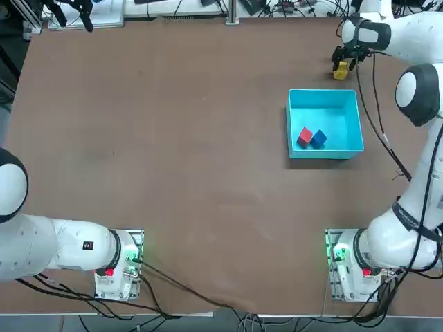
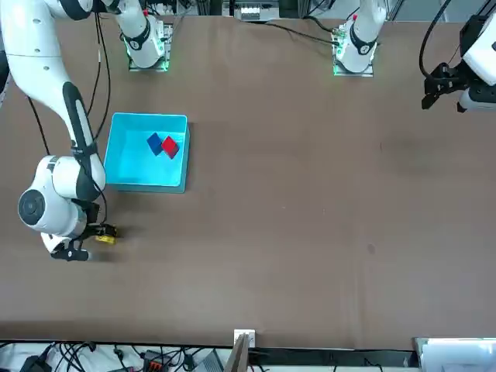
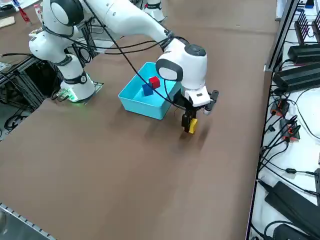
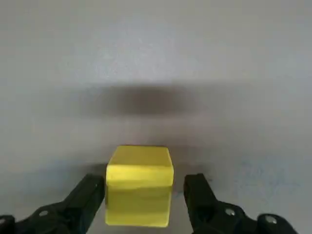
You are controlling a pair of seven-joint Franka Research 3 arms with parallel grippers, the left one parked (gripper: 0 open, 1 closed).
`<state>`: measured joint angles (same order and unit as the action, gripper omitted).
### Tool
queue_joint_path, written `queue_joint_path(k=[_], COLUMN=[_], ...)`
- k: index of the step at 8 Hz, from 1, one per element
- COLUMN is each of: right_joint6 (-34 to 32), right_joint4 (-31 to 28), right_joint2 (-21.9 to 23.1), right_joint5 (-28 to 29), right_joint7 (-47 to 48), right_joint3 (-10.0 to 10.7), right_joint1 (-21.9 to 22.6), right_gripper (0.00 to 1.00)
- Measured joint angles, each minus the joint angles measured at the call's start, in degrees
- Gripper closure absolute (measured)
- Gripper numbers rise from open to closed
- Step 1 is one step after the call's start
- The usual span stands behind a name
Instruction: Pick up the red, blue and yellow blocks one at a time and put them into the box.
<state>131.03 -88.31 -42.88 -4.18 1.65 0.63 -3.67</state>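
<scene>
yellow block (image 4: pixel 139 185): last one out, sits on the table (image 1: pixel 173 138) just beyond the box's far wall, on the side away from the arm bases
red block (image 1: pixel 304 136): already in the box, touching the blue one
blue block (image 1: pixel 318 138): in the box too
box (image 1: pixel 291 121): near the table's right side, two of three loaded
step: third pick, grasp phase
right gripper (image 4: pixel 144 195): down at the table, straddling the yellow block
fingers (image 4: pixel 87 195): one each side of the block; left looks at or near its face, right shows a thin gap, so no firm grip yet
block vs gripper: centred between the fingers, top face square to them
next: looks like close fully, lift clear of the box wall, carry back over the box and release
risk: block could skid if one finger lands first
</scene>
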Motion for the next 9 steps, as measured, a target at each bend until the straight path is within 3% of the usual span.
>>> queue_joint_path(k=[2,3,5,7,9], right_joint6=[0.9,0.8,-4.1,-11.3,-12.7], right_joint4=[0.0,0.1,0.0,-4.9,-19.3], right_joint2=[-0.4,0.0,3.8,14.1,27.4], right_joint5=[0.0,0.0,0.0,0.1,0.1], right_joint7=[0.0,0.0,0.1,0.1,0.2], right_joint3=[0.0,-0.1,-0.7,-1.1,-1.4], right_joint1=[0.0,0.1,0.2,1.0,2.2], right_gripper=[0.14,0.31,0.31,0.31,0.31])
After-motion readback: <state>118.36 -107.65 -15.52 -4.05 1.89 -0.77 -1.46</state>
